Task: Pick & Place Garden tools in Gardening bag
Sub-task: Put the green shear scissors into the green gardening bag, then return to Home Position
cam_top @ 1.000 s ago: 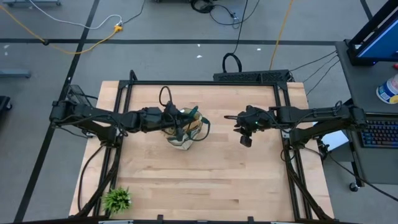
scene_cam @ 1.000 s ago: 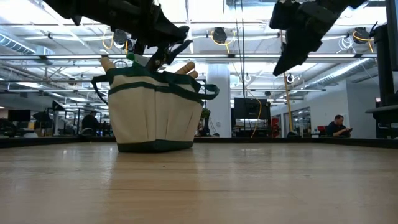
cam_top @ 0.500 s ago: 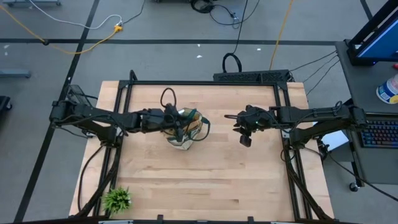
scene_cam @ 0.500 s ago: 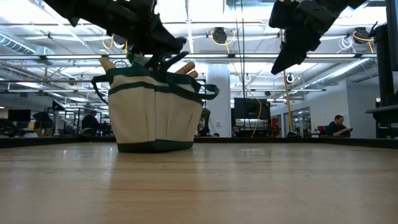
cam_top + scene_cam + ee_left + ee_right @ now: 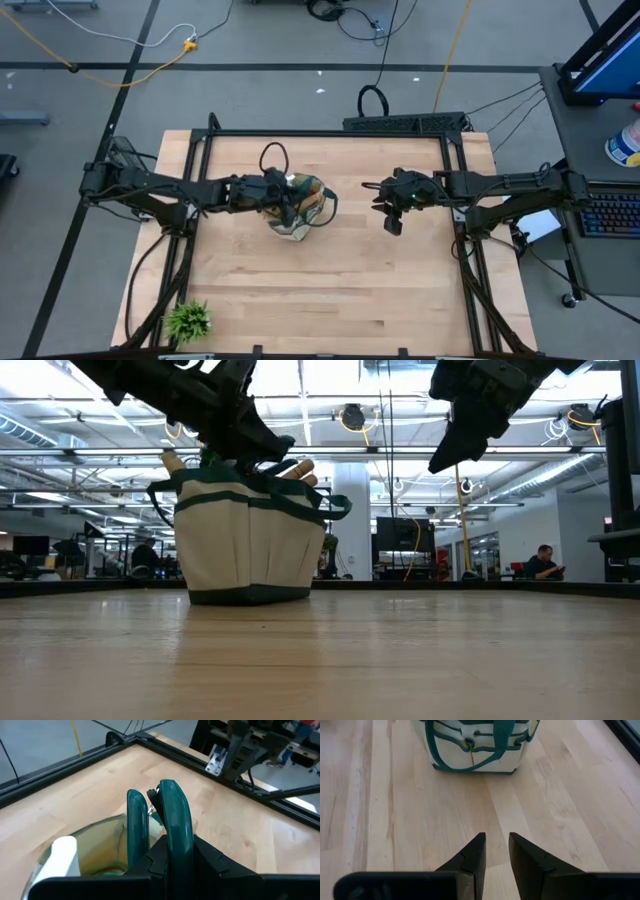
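Item 1. Table (image 5: 320,300): pale wooden top, bare of loose tools in the high view. The small leafy plant (image 5: 187,321) sat alone at the near left corner, well apart from the work; not a task item, so left where it was.

Item 2. Gardening bag (image 5: 300,208): beige canvas with green trim, upright left of the table's centre, mouth up to receive tools from above. Wooden handles (image 5: 300,468) stood out over its rim in the low view, so several garden tools were judged already stowed.

Item 3. Left gripper (image 5: 283,203): over the bag's mouth, reaching in from the left side. Jaws closed. In its wrist view two green handles (image 5: 170,815), probably the grips of the shears, rose just ahead of the fingers (image 5: 215,865); whether the fingers pinched them could not be told. Position suited lowering or leaving a piece in the bag.

Item 4. Right gripper (image 5: 391,214): raised above bare wood to the right of the bag, well apart from it. Jaws narrowly parted, nothing between them. Judged to be waiting clear of the other arm.
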Controlling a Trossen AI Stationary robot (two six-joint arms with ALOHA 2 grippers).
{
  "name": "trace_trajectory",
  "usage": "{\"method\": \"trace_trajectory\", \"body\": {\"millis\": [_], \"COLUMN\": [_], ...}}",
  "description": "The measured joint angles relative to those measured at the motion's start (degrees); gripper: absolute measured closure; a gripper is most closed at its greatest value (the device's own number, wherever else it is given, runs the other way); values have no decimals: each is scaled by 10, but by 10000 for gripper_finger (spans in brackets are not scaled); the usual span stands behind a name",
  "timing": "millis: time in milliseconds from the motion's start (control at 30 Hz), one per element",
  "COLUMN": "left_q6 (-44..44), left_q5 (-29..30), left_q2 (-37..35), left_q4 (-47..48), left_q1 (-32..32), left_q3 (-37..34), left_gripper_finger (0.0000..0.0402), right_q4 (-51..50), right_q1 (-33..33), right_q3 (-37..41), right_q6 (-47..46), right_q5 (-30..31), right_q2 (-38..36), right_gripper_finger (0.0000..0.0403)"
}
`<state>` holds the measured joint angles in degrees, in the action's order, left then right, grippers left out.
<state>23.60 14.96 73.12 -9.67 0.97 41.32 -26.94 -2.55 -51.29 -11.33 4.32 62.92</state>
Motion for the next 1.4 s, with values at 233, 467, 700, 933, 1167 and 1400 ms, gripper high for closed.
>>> {"method": "trace_trajectory", "body": {"millis": [233, 467, 700, 933, 1167, 1400], "left_q6": [27, 29, 25, 0, -13, -25], "left_q5": [-4, -5, -4, 2, 8, 0], "left_q2": [0, 0, 0, -14, -51, -98], "left_q4": [21, 21, 8, -32, -26, -26], "left_q1": [13, 13, 13, 13, 13, 13], "left_q3": [0, 0, 0, 0, 0, 0], "left_gripper_finger": [351, 299, 294, 308, 309, 309], "right_q4": [1, 3, 4, 4, 5, 6], "right_q1": [0, 0, 0, 0, 0, 0], "right_q3": [0, 0, 0, -1, -1, -1], "right_q6": [0, 0, 0, 0, 0, 0], "right_q5": [0, 0, 1, 1, 1, 1], "right_q2": [0, 0, 0, 0, 0, 0], "right_gripper_finger": [326, 326, 326, 326, 326, 326]}}
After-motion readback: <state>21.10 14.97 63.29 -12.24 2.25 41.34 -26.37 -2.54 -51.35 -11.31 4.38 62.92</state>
